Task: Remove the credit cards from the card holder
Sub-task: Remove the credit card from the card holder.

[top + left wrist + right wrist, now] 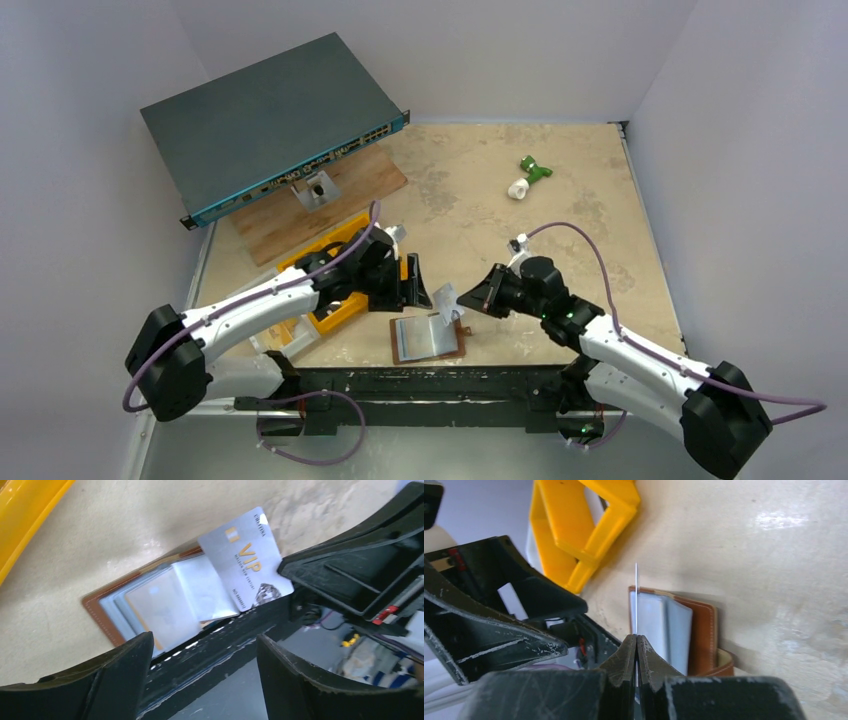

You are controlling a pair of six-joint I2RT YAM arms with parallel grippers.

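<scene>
The card holder (428, 336) lies open near the table's front edge, a brown leather wallet (100, 612) with pale grey-blue credit cards (160, 605) still tucked in it. My right gripper (637, 639) is shut on one credit card (636, 600), seen edge-on here. The left wrist view shows that card's silver "VIP" face (245, 562) lifted above the wallet's right side. My left gripper (204, 645) is open just left of the card, with nothing between its fingers. From above, the two grippers (418, 283) (465, 302) face each other over the wallet's far edge.
A yellow plastic bin (340, 300) sits under the left arm, close to the wallet. A dark network switch (270, 125) rests on a wooden board (320, 205) at the back left. A small green and white object (527, 177) lies at the back right.
</scene>
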